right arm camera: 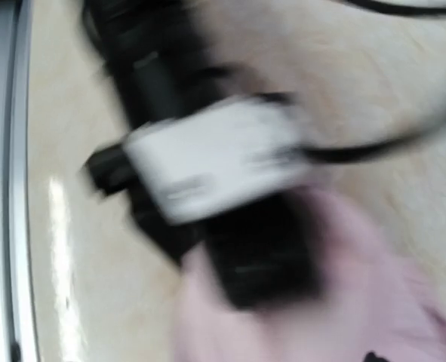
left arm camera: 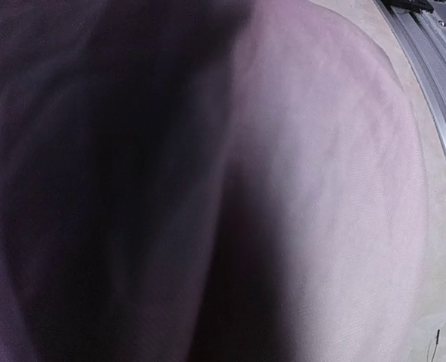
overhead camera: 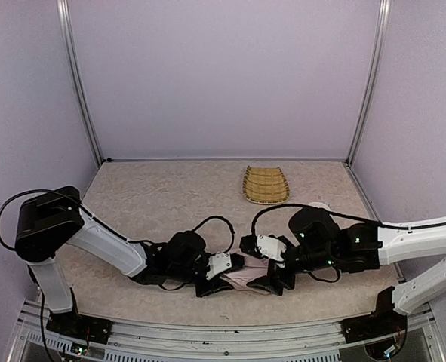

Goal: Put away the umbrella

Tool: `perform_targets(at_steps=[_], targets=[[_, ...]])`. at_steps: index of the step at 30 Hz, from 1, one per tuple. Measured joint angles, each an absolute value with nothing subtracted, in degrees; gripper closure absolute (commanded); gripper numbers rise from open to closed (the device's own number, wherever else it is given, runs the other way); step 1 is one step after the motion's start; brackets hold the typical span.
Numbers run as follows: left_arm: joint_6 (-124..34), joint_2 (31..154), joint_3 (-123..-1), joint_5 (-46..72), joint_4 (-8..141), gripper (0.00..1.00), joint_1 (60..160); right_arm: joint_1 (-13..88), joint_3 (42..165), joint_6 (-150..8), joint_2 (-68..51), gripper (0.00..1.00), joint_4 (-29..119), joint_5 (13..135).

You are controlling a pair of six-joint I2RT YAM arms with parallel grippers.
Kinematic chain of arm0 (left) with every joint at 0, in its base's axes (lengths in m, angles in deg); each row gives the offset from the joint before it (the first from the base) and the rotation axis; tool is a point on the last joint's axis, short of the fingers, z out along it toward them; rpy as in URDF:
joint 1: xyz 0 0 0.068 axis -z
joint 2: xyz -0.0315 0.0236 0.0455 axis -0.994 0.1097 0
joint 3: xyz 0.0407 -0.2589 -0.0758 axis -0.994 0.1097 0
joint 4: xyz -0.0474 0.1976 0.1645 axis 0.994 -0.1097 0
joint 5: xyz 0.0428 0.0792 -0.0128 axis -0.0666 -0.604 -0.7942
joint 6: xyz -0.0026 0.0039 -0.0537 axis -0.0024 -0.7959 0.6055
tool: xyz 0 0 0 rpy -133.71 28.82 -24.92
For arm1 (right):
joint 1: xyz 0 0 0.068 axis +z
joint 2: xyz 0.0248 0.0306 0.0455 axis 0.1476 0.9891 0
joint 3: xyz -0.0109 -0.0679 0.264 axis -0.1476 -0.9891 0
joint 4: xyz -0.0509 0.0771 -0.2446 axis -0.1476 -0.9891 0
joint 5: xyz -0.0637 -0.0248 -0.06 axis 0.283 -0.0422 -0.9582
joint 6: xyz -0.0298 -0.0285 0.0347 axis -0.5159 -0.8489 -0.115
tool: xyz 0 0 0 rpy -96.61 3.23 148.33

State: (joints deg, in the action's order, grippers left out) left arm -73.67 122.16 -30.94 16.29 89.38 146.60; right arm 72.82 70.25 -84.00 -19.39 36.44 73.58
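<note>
The umbrella [overhead camera: 244,280] lies folded on the table near the front edge, a short pale-pink bundle between the two arms. My left gripper [overhead camera: 211,285] is shut on its left end. Pink and dark fabric [left arm camera: 336,188] fills the left wrist view and hides the fingers. My right gripper [overhead camera: 277,282] sits at the umbrella's right end. In the blurred right wrist view I see pink fabric [right arm camera: 343,302] below, with the left gripper's black jaw and white camera block [right arm camera: 223,154] on it. My own right fingers do not close on anything there.
A woven yellow tray [overhead camera: 266,184] lies at the back of the table, right of centre. The metal rail of the front edge [left arm camera: 434,60] runs close by the umbrella. Black cables [overhead camera: 207,222] loop over the table behind the grippers.
</note>
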Motion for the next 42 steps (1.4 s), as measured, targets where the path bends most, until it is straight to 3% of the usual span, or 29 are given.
perform_targets(at_steps=[4,11,13,16,18,21,23,28,31,36,42], targets=[[-72.69,123.21,-33.0,19.31,87.5,0.79,145.57,78.53,67.12,-93.14,-17.7,0.11,37.27,65.29],[-71.64,123.93,-35.01,23.87,84.61,0.79,144.06,79.23,65.26,-103.98,-6.6,0.11,42.82,52.64],[-71.72,123.93,-35.27,24.81,83.91,0.79,143.82,79.23,64.8,-106.63,-3.15,0.14,46.12,48.96],[-72.36,123.93,-35.86,26.93,82.27,0.78,143.56,79.23,65.35,-108.62,0.66,0.27,49.88,45.9],[-72.84,123.96,-36.47,27.76,80.96,0.69,143.19,79.38,66.31,-108.88,2.14,0.38,50.3,45.8],[-73.28,123.89,-36.78,29.27,79.65,0.39,142.05,79.62,67.97,-108.31,4.0,0.6,49.47,45.99],[-73.39,123.54,-36.25,30.52,79.43,0.27,141.31,79.6,69.17,-107.7,5.35,0.68,49.07,46.74],[-71.16,118.45,-28.93,31.55,84.31,0.21,139.58,79.58,71.45,-106.56,6.95,0.75,47.43,49.23],[-68.56,113.35,-21.81,30.91,90.8,0.11,137.61,79.18,72.69,-105.66,7.02,0.77,45.01,51.7],[-63.14,102.75,-8.08,26.52,108.61,0.15,135.3,77.65,74.7,-103.76,7.19,0.78,40.81,55.85],[-62.22,84.22,1.65,18.15,117.33,0.4,138.27,74.68,80.19,-101.8,8.66,0.77,32.31,65.95]])
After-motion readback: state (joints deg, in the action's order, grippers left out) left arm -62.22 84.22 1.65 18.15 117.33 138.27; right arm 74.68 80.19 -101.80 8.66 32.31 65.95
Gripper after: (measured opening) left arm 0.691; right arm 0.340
